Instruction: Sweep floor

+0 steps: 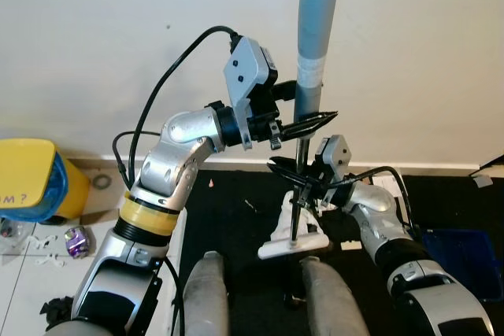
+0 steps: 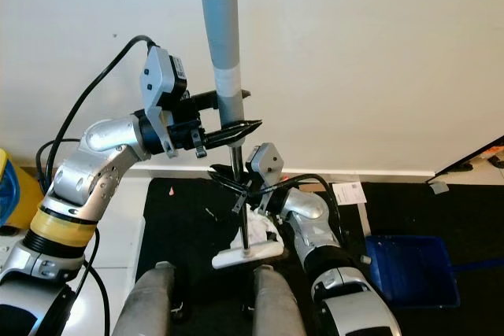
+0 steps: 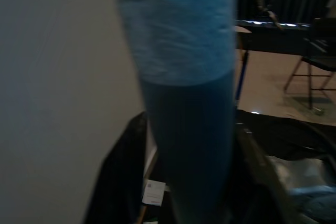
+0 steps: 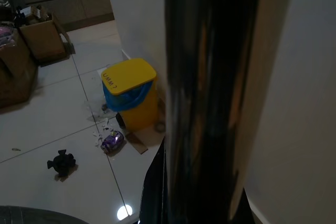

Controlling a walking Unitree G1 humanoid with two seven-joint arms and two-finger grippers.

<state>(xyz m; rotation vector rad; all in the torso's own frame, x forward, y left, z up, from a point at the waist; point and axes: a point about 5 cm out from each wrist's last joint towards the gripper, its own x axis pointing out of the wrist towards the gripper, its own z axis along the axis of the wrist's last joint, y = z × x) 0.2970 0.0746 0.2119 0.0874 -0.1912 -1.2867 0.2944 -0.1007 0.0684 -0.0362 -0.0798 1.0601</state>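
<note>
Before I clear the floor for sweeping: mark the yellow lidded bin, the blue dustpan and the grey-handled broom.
Yellow lidded bin (image 1: 27, 164): left eye view, on its lid.
Blue dustpan (image 2: 409, 271): right eye view, on its tray.
Grey-handled broom (image 2: 222, 33): right eye view, on its grey grip.

The broom (image 1: 303, 116) is showing a grey handle with a paler grey band around it, a thin dark shiny pole and a white head. The left tool (image 1: 311, 125) and the right tool (image 1: 293, 176) are showing black fingers on silver arms. The left arm is wearing a yellow band. The bin (image 1: 31, 179) is looking yellow with a blue bag. The dustpan (image 2: 409, 269) is looking blue. The mat (image 1: 236, 226) is looking black, the floor (image 4: 52, 129) pale and the wall (image 1: 94, 37) white.
</note>
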